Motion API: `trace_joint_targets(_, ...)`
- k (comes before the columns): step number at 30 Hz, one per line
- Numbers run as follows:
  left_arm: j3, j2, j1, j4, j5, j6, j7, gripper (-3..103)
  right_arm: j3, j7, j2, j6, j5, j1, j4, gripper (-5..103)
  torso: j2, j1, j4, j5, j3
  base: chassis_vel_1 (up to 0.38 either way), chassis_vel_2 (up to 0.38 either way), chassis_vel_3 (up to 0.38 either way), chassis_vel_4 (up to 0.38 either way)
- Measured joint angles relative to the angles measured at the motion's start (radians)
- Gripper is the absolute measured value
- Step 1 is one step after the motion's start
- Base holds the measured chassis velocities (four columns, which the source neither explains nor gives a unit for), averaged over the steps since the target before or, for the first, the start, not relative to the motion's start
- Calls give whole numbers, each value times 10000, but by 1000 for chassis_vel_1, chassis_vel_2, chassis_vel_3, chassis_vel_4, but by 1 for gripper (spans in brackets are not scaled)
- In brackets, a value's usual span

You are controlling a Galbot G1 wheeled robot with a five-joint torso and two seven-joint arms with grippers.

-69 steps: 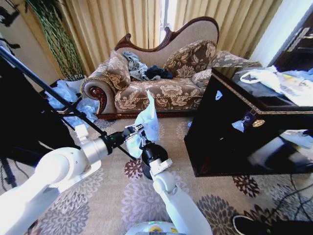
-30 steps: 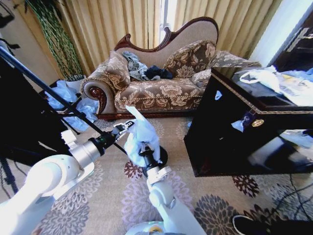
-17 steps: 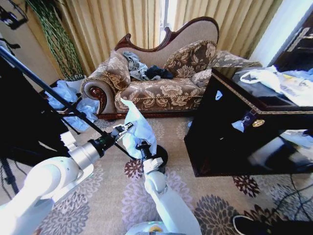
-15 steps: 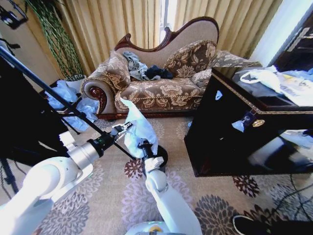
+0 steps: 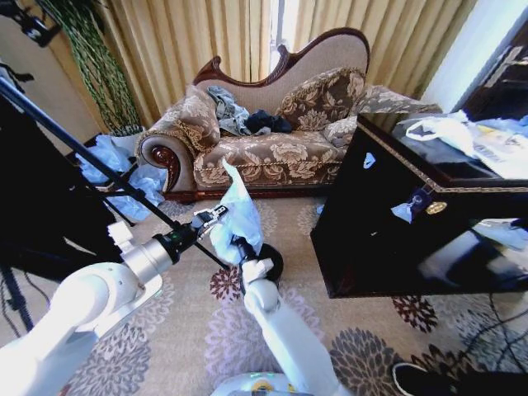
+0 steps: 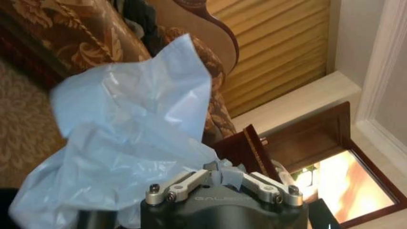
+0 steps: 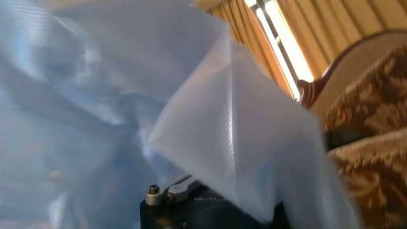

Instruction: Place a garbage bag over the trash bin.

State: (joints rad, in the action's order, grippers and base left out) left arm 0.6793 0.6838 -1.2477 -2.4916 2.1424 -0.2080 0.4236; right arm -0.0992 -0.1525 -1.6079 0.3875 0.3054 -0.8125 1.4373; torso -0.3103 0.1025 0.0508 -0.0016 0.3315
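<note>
Both robot arms meet over a floral carpet in front of an ornate sofa (image 5: 272, 124). The left pincer (image 5: 210, 219), at nine o'clock of the pale blue garbage bag (image 5: 239, 213), is closed on a fold of its plastic. The right pincer (image 5: 241, 244) sits under the bag at six o'clock; its fingers are closed. The black trash bin (image 5: 270, 262) stands on the carpet just below the bag.

Since a second ago the garbage bag (image 5: 237, 211) has lifted slightly, its top corner now peaking higher
</note>
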Motion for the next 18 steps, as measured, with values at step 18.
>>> trace_joint_targets(18, 360, 153, -102, 175, 128, 33, -6, 0, 478, -534, -12, 2071, -2400, 476, -222, 0, 0, 0, 0, -1, -2, 0, 0, 0, 0)
